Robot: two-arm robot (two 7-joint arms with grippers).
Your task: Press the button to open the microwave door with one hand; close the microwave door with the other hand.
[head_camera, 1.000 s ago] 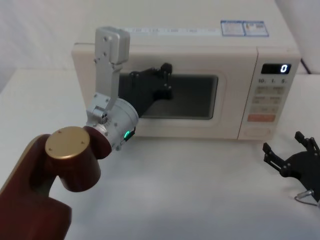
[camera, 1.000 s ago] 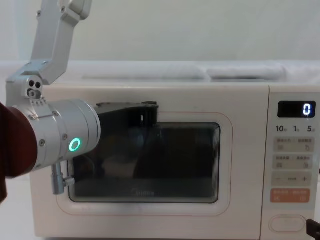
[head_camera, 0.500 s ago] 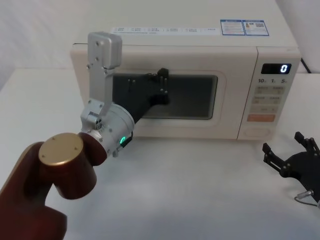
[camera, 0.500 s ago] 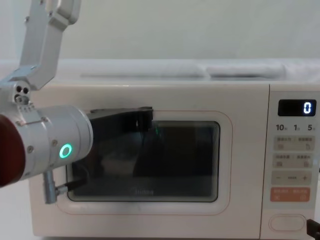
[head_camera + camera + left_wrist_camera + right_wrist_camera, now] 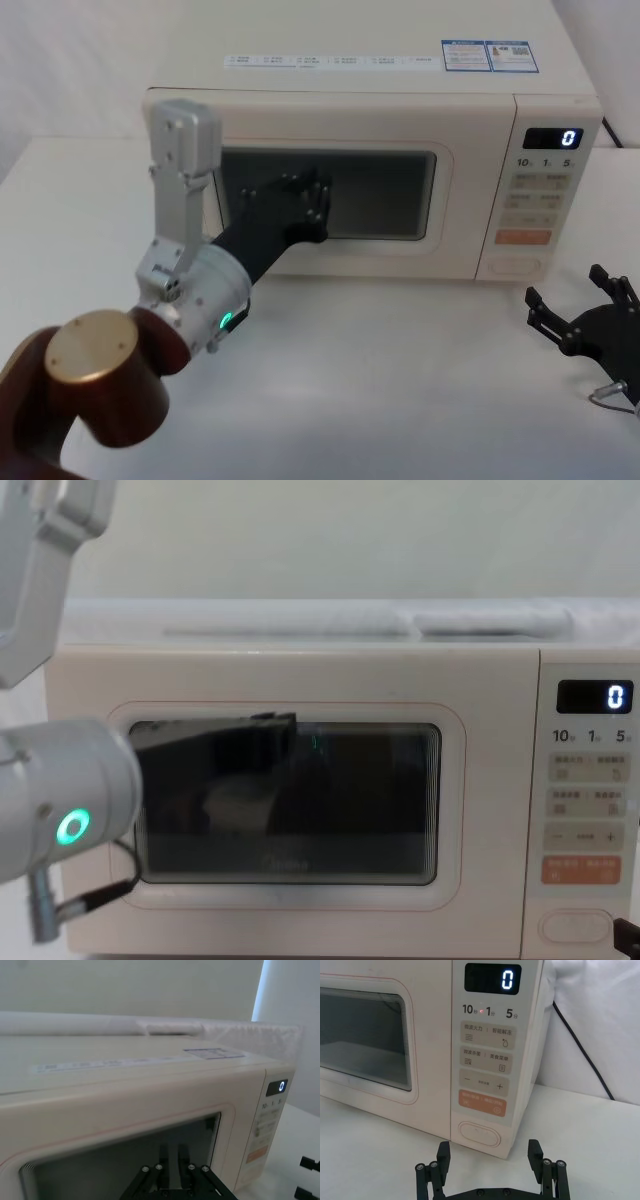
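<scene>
Cream microwave upright on table, display reads 0. Door shut flush, dark window.

Table: white tabletop filling the lower half of the head view, plain and matte
Wall: pale, bare wall across the top of the chest view
Covering: white cloth at the right of the right wrist view
Cable: dark cord running down over that cloth
Light: soft, even, faint shadows
</scene>
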